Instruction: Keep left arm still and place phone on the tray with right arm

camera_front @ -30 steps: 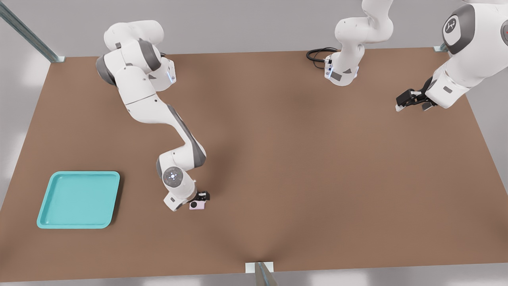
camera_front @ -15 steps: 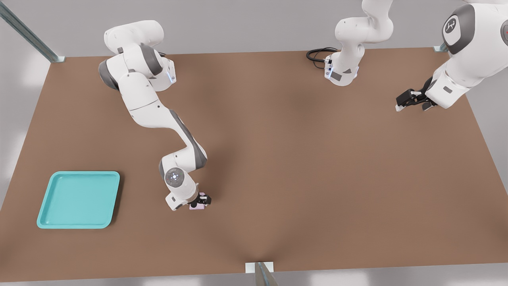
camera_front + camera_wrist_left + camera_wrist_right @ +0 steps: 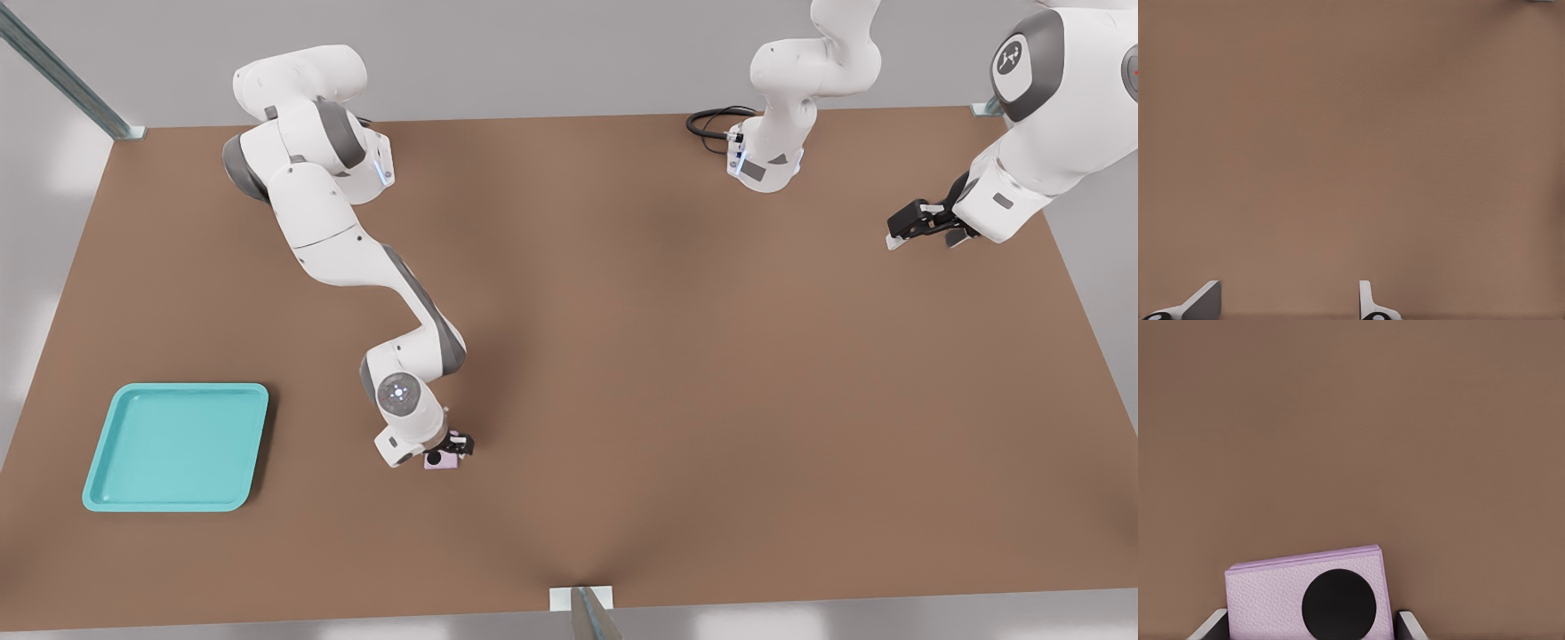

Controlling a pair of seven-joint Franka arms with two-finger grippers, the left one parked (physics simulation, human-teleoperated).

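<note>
The pale pink phone (image 3: 443,461) lies flat on the brown table (image 3: 676,356), near its front edge and left of centre in the front view. My right arm's gripper (image 3: 450,447) is lowered over it, pointing down. In the right wrist view the phone (image 3: 1271,603) fills the space between the two fingertips (image 3: 1213,628), which stand just outside its side edges; the gripper is open around it. One round black lens (image 3: 1339,603) shows there. The turquoise tray (image 3: 178,447) sits empty at the front view's left, well apart from the phone.
A coiled black cable (image 3: 709,122) lies at the table's back edge by the parked arm's base. A metal bracket (image 3: 582,604) sticks up at the middle of the front edge. Bare table separates the phone from the tray.
The right arm's wrist shifted slightly over the phone, and the gripper still straddles it. The phone and the tray have not moved.
</note>
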